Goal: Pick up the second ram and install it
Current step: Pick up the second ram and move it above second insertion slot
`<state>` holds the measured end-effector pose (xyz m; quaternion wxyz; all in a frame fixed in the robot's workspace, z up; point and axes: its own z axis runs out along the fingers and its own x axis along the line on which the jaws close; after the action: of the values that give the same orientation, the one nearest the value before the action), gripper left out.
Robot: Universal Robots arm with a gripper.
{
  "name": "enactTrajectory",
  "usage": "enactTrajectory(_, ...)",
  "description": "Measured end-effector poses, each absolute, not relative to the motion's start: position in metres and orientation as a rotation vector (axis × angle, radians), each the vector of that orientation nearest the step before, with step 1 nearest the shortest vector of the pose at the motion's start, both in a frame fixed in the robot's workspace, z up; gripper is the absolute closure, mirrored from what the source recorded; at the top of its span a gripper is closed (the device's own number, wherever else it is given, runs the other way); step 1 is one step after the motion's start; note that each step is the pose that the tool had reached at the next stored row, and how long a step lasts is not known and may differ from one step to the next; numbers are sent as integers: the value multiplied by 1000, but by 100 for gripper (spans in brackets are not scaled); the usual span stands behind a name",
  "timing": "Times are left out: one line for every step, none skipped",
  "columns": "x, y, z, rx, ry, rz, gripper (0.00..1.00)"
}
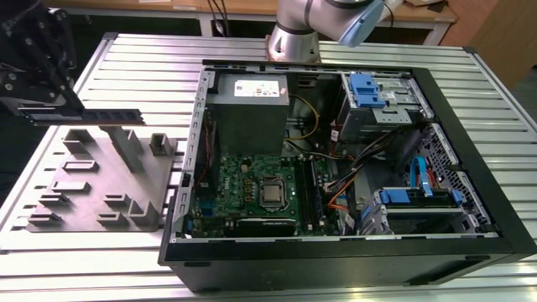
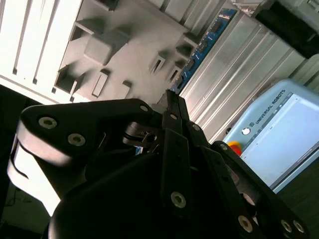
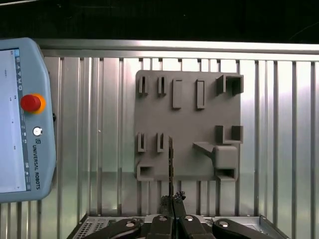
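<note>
**Ram held over the block**

Grips the ram [image 1: 109, 116] near its middle with the end effector [image 1: 55, 110], closed tight on it. Holds it level and lengthwise, lifted clear above the grey block [image 1: 92, 182]. Hangs at the exterior view's left of the open case [image 1: 353, 251], well apart from the board inside. Shows the ram edge-on in the first wrist view, a thin dark strip over the block. Rests block and case alike on the slatted surface [image 1: 134, 53], with a pendant [image 3: 20, 114] lying beside the block.
</note>
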<state>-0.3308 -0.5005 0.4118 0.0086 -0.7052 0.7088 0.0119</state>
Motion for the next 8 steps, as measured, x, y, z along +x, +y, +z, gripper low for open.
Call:
enactTrajectory(-328, -500, 412, -2203, 2215, 37, 92)
enactTrajectory(-325, -500, 412, -2203, 2215, 37, 92)
enactTrajectory(-322, -500, 412, -2203, 2215, 37, 92)
enactTrajectory(-320, -500, 412, -2203, 2215, 37, 92)
enactTrajectory(-317, -500, 412, -2203, 2215, 37, 92)
enactTrajectory(-315, -500, 412, -2203, 2215, 37, 92)
enactTrajectory(-313, -500, 412, -2203, 2215, 37, 92)
enactTrajectory(-311, -500, 412, -2203, 2215, 37, 92)
